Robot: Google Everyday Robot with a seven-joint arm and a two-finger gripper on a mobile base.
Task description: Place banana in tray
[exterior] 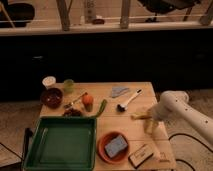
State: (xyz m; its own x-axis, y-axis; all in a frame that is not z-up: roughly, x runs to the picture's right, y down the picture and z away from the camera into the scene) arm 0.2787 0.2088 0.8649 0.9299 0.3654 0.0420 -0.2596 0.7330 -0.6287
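The small yellow shape over the wooden table, right of centre, is a finger of my gripper, not the banana. My gripper (149, 122) hangs at the end of the white arm (175, 106), its fingers spread, low over the table; no banana can be made out there, and whether the gripper touches it cannot be made out either. The dark-green tray (60, 143) sits at the table's front left with nothing visible in it, well to the left of the gripper.
An orange bowl (102, 145) holding a blue sponge (116, 146) stands between tray and gripper. A brush (129, 100), grey cloth (119, 91), green vegetable (101, 107), orange carrot-like item (88, 101), dark bowl (51, 97), two cups and a small box (141, 155) share the table.
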